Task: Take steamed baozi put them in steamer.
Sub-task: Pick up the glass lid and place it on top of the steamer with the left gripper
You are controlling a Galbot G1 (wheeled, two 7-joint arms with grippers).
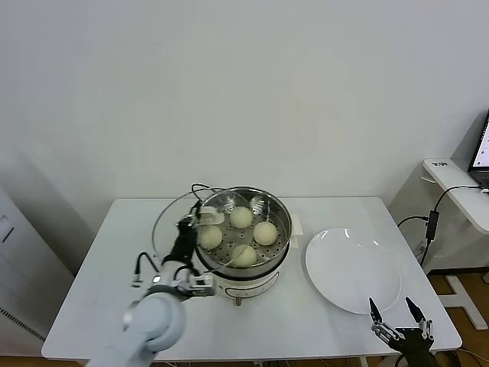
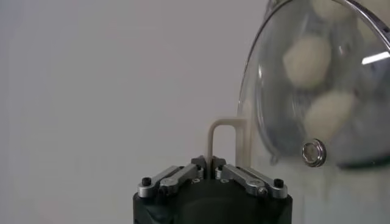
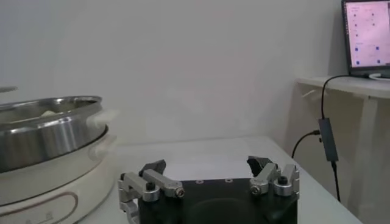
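Observation:
Four cream-white baozi [image 1: 241,217] lie in the shiny steamer [image 1: 281,210] on its white pot base at the table's middle. My left gripper [image 1: 192,225] is at the steamer's left side, shut on the cream handle [image 2: 222,125] of the round glass lid [image 1: 155,233], which hangs tilted beside and partly over the steamer. In the left wrist view my left gripper [image 2: 211,163] pinches that handle, and baozi [image 2: 308,61] show through the glass lid [image 2: 268,73]. My right gripper [image 1: 397,312] is open and empty near the table's front right; the right wrist view shows it [image 3: 207,170] facing the wall.
An empty flat white plate [image 1: 353,269] lies right of the steamer. A black cord [image 1: 200,187] runs behind the pot. A side table [image 1: 458,183] with a laptop [image 1: 481,145] and a hanging cable stands at the right.

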